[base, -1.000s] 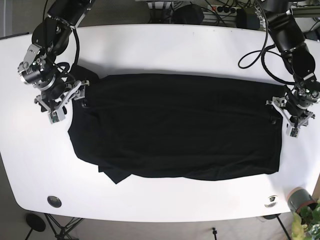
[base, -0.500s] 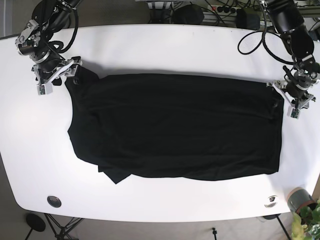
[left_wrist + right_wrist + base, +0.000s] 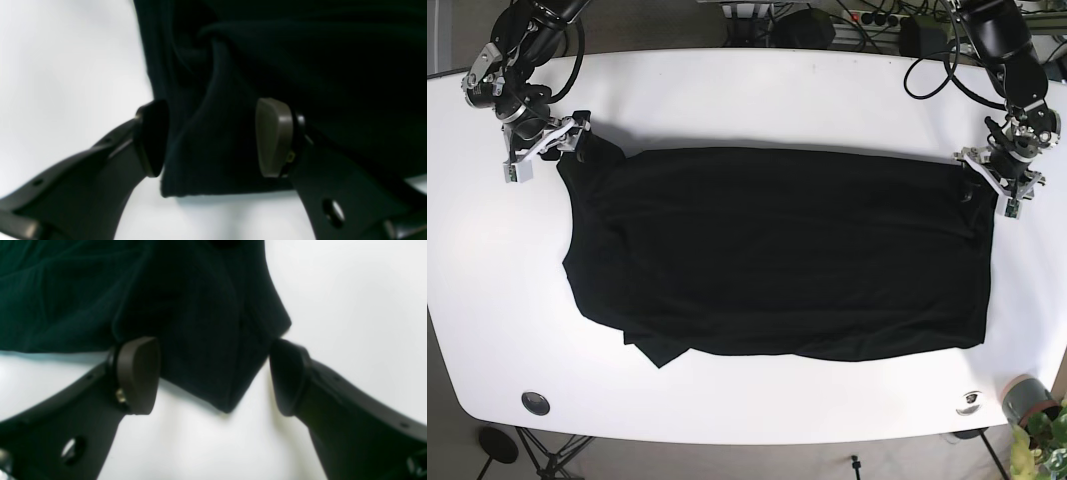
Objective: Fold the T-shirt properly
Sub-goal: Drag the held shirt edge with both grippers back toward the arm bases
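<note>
A black T-shirt (image 3: 777,250) lies spread flat on the white table (image 3: 757,90), with a folded lump at its front left edge. My right gripper (image 3: 555,150) is open at the shirt's far left corner. In the right wrist view the cloth corner (image 3: 213,350) lies between the spread fingers (image 3: 138,373). My left gripper (image 3: 985,187) is open at the shirt's far right corner. In the left wrist view the cloth corner (image 3: 213,156) sits between its fingers (image 3: 273,136). Neither gripper pinches the cloth.
A black disc (image 3: 535,402) is set in the table at the front left. A small silver fitting (image 3: 970,400) is at the front right. A grey cup (image 3: 1025,395) and a plant (image 3: 1047,445) stand beyond the front right edge. Cables (image 3: 927,70) trail at the back.
Both grippers have moved toward the far side of the table along the shirt's sides and now straddle its far corners. The shirt has not visibly shifted.
</note>
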